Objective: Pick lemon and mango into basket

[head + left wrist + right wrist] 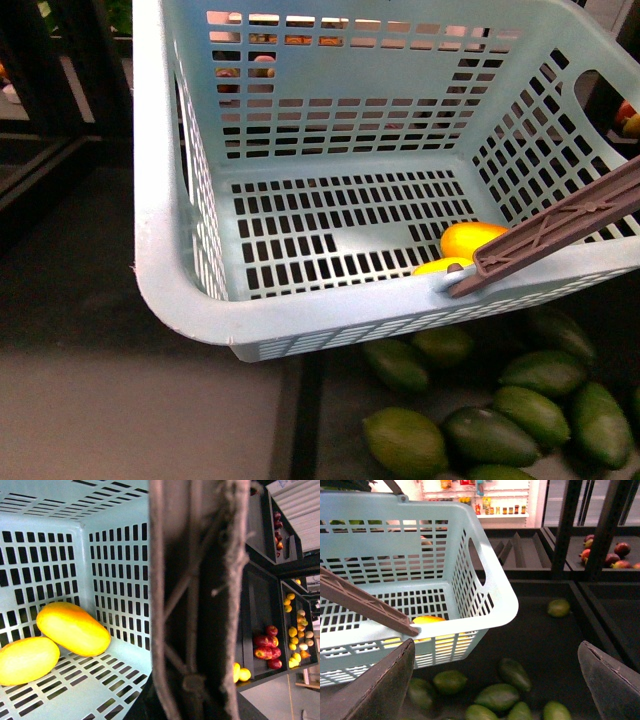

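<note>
The large pale turquoise plastic basket [160, 250] with slotted lattice walls and floor fills most of the front view, its brown-grey ribbed swing handle [560, 232] lying across the rim at about four o'clock. On the basket's floor, in the corner under that handle, at four o'clock in the front view, the elongated yellow-orange mango [73, 628] and the plumper bright-yellow oval lemon [26, 660] lie side by side, touching or nearly so. Dark green oval fruits [490, 433] lie scattered in a dark bin below the basket, at five o'clock. Red apples [266, 647] sit in a dark shelf tray in the left wrist view. The right gripper [495, 680] hangs with its dark fingers [387, 685] spread wide, holding nothing. Whether the left gripper is open or closed cannot be told, since the basket handle fills its view.
</note>
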Controlling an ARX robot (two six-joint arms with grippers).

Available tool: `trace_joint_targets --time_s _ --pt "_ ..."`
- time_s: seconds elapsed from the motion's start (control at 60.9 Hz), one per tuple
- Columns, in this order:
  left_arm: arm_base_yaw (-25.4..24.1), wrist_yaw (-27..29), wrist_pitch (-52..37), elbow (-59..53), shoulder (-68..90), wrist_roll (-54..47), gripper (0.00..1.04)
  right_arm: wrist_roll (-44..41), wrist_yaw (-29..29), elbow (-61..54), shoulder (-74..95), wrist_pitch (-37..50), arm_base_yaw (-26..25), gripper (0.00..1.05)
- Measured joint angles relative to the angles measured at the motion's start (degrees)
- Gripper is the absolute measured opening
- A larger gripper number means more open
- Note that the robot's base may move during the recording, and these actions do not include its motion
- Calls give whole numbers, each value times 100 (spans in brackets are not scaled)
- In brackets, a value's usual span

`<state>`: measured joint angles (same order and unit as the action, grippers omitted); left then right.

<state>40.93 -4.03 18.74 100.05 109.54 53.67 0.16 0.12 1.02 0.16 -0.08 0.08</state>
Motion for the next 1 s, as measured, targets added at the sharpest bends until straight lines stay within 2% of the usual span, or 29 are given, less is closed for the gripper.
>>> trace_joint_targets --time_s 0.509,0.591,0.673,0.788,1.001 --pt "-96 173 39 13 0 -114 5 0 -35 -4 0 -2 -11 96" --pt "-7 1569 1298 684 251 448 5 -2 -26 -4 0 -2 -11 96" --pt "-13 2448 1799 859 415 1239 5 0 -9 -4 0 -2 -11 96" --pt "-260 2682 1626 881 651 1449 5 0 4 -4 0 -2 -11 96" --pt "-1217 2677 1143 1152 1357 1897 5 -2 -7 -4 0 -2 -11 96"
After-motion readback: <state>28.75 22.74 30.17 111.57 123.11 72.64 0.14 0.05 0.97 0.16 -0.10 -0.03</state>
